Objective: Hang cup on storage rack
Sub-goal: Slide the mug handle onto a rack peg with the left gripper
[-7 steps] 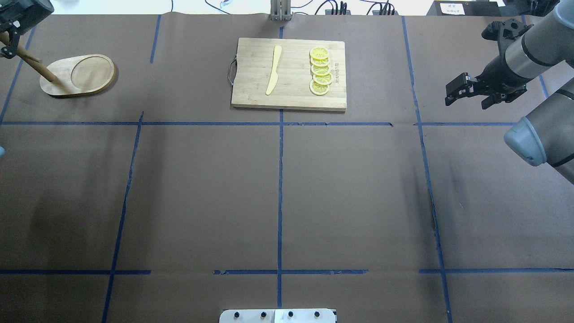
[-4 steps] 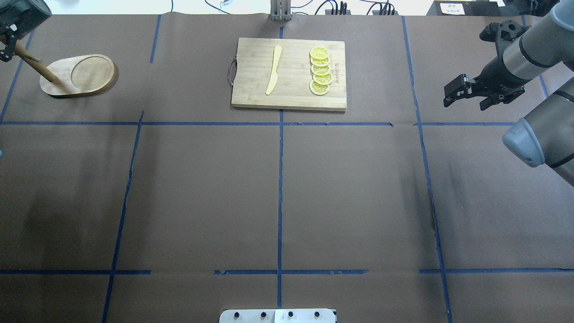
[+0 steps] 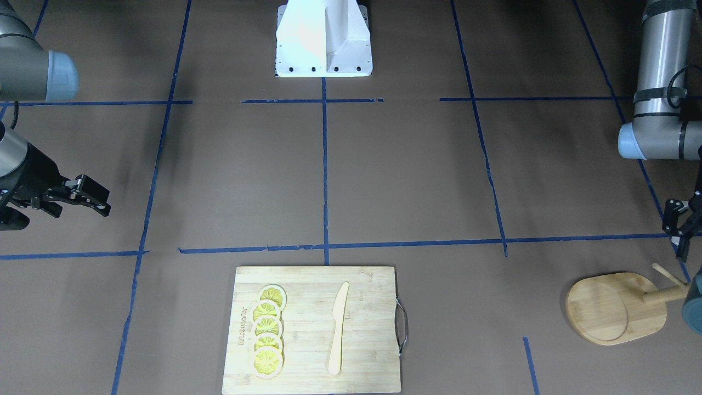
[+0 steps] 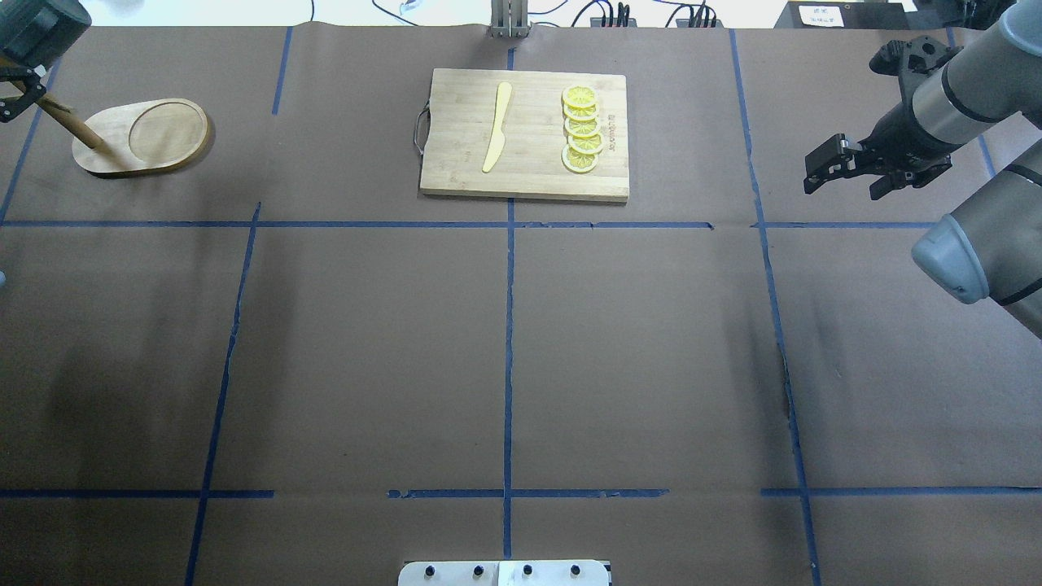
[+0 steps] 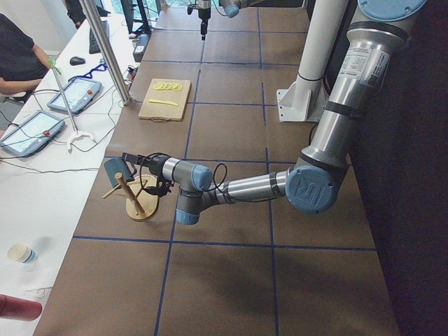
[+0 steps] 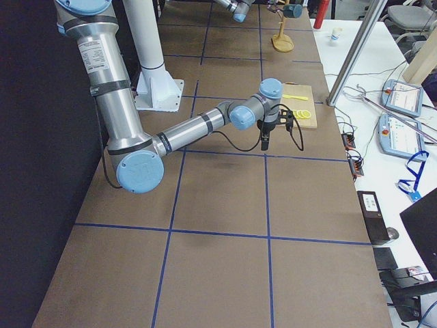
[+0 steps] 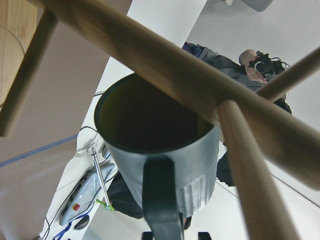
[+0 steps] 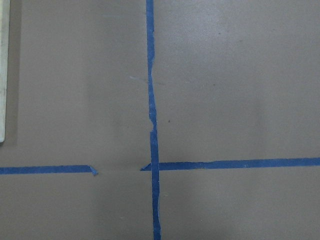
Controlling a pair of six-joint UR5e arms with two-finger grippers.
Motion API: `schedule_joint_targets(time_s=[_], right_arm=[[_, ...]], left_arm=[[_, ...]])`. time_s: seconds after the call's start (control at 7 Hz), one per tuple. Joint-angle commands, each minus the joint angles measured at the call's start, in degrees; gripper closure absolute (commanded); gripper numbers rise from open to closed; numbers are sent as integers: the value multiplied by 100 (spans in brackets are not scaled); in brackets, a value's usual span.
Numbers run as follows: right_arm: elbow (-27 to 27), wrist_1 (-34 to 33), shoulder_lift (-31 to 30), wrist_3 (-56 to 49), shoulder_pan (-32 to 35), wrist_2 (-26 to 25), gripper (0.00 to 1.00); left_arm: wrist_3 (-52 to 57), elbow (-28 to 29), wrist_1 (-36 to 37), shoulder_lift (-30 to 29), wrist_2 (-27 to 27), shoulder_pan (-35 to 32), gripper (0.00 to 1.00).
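The dark teal cup (image 7: 165,170) fills the left wrist view, handle toward the camera, behind the storage rack's crossing pegs (image 7: 235,150). The cup also shows at the overhead view's top left corner (image 4: 37,20) and the front view's right edge (image 3: 694,307), in the air by the rack's top. My left gripper (image 3: 680,236) points at it and is opening at the handle. The bamboo rack (image 4: 146,134) stands at the table's far left. My right gripper (image 4: 814,172) is open and empty above the right side.
A rectangular bamboo cutting board (image 4: 456,155) with a wooden knife (image 4: 496,126) and several lemon slices (image 4: 581,130) lies at the far middle. The robot's white base (image 3: 323,38) stands at the near edge. Blue tape lines cross the brown table cover.
The left gripper and the cup have barely moved at the rack's top. The right gripper has drifted a little; it stays open.
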Motion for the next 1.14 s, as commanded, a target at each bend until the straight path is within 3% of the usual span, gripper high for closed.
schedule_joint_targets(time_s=[0.0,0.29,0.57,0.86,1.0], right_arm=[[33,0,0,7,8,9,0],[24,9,-43,-72,26,9,0],[-28,-43,-289,-743,437,-9,0],[-55,-184,-639,-1695,868,44,0],[-55,-176,-920,-2238,1122,53,0]], left_arm=[[2588,-125,-667,312,-757,1,0],[6139,-179,-576,796,-1839,1,0],[8358,-179,239,807,-2411,-191,0],[11029,-170,1414,1034,-2589,-333,0],[11851,-187,1968,1044,-2816,-690,0]])
